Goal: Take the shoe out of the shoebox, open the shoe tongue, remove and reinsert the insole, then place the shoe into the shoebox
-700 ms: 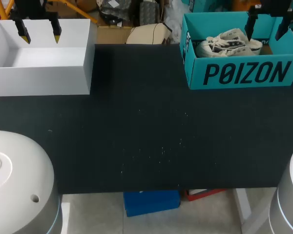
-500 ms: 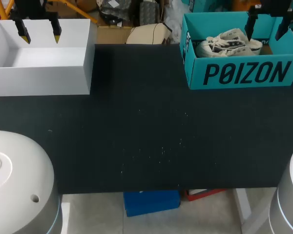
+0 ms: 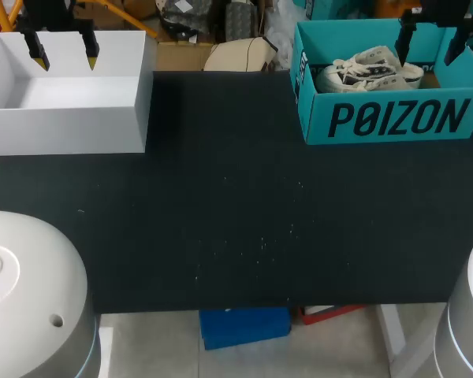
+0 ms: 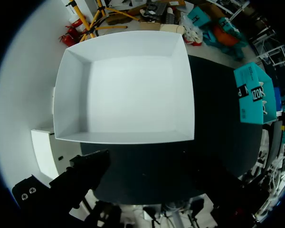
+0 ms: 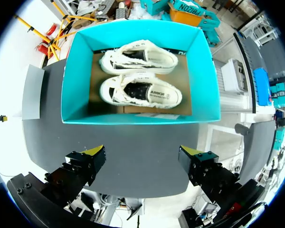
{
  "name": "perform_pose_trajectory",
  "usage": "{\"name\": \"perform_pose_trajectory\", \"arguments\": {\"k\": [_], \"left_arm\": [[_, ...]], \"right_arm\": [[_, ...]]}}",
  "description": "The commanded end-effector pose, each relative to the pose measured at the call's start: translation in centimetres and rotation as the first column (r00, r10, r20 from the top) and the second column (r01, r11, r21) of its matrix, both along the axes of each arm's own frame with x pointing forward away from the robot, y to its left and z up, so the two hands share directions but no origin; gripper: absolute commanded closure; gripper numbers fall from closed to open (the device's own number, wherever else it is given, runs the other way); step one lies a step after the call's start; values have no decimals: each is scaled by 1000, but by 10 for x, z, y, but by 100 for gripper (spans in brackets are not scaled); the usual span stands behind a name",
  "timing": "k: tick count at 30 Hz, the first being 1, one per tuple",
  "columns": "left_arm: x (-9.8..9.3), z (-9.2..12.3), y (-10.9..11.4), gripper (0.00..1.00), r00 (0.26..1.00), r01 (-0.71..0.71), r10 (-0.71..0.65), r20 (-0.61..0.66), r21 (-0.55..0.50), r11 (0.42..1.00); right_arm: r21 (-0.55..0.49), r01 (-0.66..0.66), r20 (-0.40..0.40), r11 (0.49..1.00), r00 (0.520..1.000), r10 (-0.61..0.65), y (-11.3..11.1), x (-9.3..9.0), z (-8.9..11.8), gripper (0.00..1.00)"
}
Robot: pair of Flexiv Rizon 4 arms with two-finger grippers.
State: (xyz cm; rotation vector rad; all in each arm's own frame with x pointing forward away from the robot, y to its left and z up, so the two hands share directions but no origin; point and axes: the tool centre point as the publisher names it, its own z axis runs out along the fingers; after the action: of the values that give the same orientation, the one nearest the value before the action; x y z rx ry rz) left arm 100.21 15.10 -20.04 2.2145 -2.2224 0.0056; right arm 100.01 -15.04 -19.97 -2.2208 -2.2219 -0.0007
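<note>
The teal shoebox (image 3: 386,118) stands open at the table's back right. Two white low sneakers (image 3: 370,69) with dark lining lie side by side in it on a brown cardboard floor. In the right wrist view the nearer sneaker (image 5: 140,92) and the farther one (image 5: 137,59) lie inside the teal box (image 5: 137,118). My right gripper (image 5: 142,154) hangs above the box's near wall, open and holding nothing; the head view shows the right gripper (image 3: 431,43) over the box. My left gripper (image 3: 65,57) is open and empty over the white box (image 3: 63,118).
The white box (image 4: 128,137) at the back left has nothing in it. The black table mat (image 3: 236,220) stretches between the two boxes. White robot bases (image 3: 24,291) sit at the front corners.
</note>
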Motion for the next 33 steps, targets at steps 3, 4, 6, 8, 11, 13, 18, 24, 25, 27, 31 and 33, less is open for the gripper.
{"name": "perform_pose_trajectory", "arguments": {"k": [3, 4, 6, 8, 11, 13, 18, 24, 25, 27, 31, 33], "left_arm": [[-1, 1, -1, 0, 1000, -2, 2, -2, 4, 1000], [-1, 1, -1, 0, 1000, -2, 2, -2, 4, 1000], [-1, 1, -1, 0, 1000, -2, 2, -2, 4, 1000], [-1, 1, -1, 0, 1000, -2, 2, -2, 4, 1000], [-1, 1, -1, 0, 1000, -2, 2, -2, 4, 1000], [-1, 1, -1, 0, 1000, -2, 2, -2, 4, 1000], [-1, 1, -1, 0, 1000, -2, 2, -2, 4, 1000], [-1, 1, -1, 0, 1000, -2, 2, -2, 4, 1000], [-1, 1, -1, 0, 1000, -2, 2, -2, 4, 1000], [-1, 1, -1, 0, 1000, -2, 2, -2, 4, 1000], [-1, 1, -1, 0, 1000, -2, 2, -2, 4, 1000], [-1, 1, -1, 0, 1000, -2, 2, -2, 4, 1000]], "right_arm": [[0, 0, 0, 1000, 1000, 0, 0, 0, 0, 0], [0, 0, 0, 1000, 1000, 0, 0, 0, 0, 0], [0, 0, 0, 1000, 1000, 0, 0, 0, 0, 0], [0, 0, 0, 1000, 1000, 0, 0, 0, 0, 0], [0, 0, 0, 1000, 1000, 0, 0, 0, 0, 0], [0, 0, 0, 1000, 1000, 0, 0, 0, 0, 0], [0, 0, 0, 1000, 1000, 0, 0, 0, 0, 0], [0, 0, 0, 1000, 1000, 0, 0, 0, 0, 0], [0, 0, 0, 1000, 1000, 0, 0, 0, 0, 0], [0, 0, 0, 1000, 1000, 0, 0, 0, 0, 0], [0, 0, 0, 1000, 1000, 0, 0, 0, 0, 0], [29, -155, 0, 988, 988, 155, 9, 1, 2, 0]]}}
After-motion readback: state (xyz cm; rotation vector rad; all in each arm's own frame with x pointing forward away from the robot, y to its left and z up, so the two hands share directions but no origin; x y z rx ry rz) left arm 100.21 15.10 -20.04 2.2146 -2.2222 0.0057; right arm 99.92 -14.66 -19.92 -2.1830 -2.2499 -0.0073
